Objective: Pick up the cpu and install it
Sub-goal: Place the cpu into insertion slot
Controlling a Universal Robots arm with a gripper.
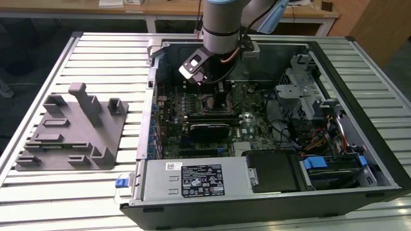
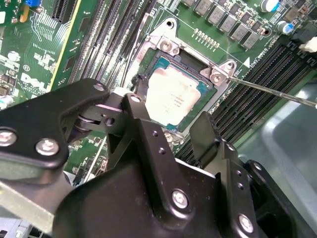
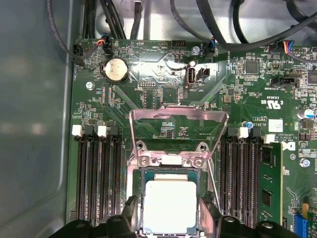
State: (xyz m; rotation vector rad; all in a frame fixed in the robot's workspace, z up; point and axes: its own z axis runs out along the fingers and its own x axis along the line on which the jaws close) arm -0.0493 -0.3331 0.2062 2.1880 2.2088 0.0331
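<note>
The pincer [image 2: 168, 113] hangs over the socket [image 2: 173, 59] inside the open computer case [image 1: 270, 197]. Its two fingers [image 2: 136, 106] are spread either side of the one cpu [image 3: 169, 206], which lies flat in the socket. I judge the pincer released rather than clamping. Doing this step well means keeping the chip level and square to the frame, with no sideways drag. One load plate [image 3: 178, 115] stands swung open, one coin cell [image 3: 115, 70] sits farther off, and one grey fixture [image 1: 70, 130] rests on the worktop [image 1: 96, 57].
</note>
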